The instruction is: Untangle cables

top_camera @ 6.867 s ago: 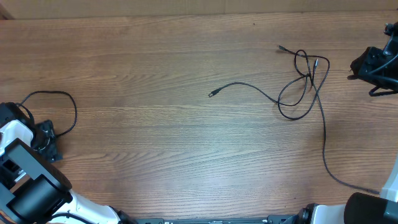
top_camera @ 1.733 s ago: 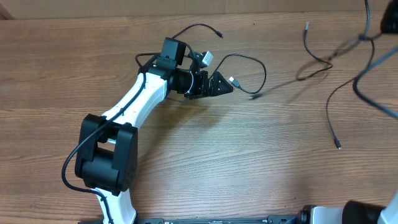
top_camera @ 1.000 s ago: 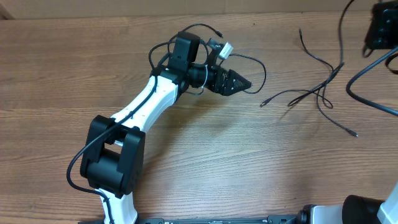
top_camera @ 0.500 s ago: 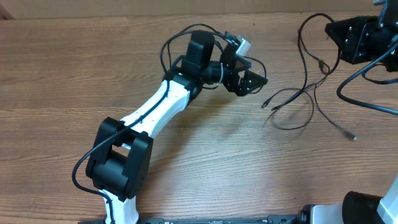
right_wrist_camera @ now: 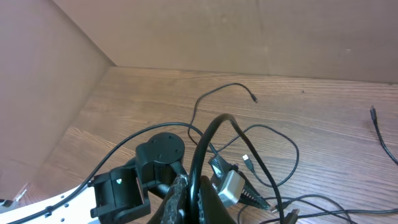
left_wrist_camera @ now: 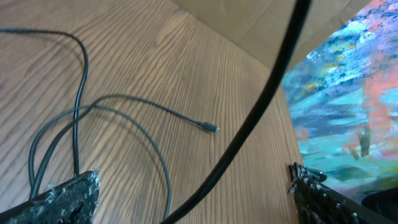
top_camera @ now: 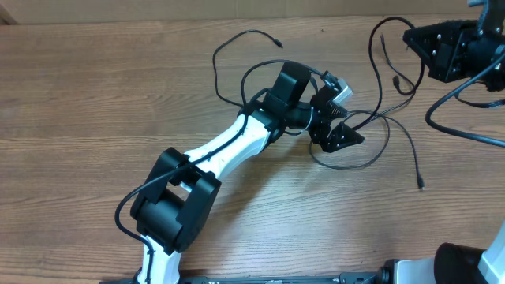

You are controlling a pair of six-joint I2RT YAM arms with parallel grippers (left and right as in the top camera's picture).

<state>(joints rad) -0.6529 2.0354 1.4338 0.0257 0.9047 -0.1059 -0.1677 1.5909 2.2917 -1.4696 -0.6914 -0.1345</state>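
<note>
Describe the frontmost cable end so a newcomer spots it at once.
Find the left arm reaching across mid-table. Right of its open pincer, one cable curves away from the tangle. Its plug lies alone on wood, nearer the front edge than any other end.

We're looking at a warm brown bench [top_camera: 95, 95], streaked with darker wood grain. The cables [left_wrist_camera: 83, 68] run thin and black. The left arm [top_camera: 229, 146] shows white links and black joints. Behind is a plain tan wall [right_wrist_camera: 186, 31]. Past the bench edge we see a blotchy patch [left_wrist_camera: 348, 93] of teal, white and orange.
</note>
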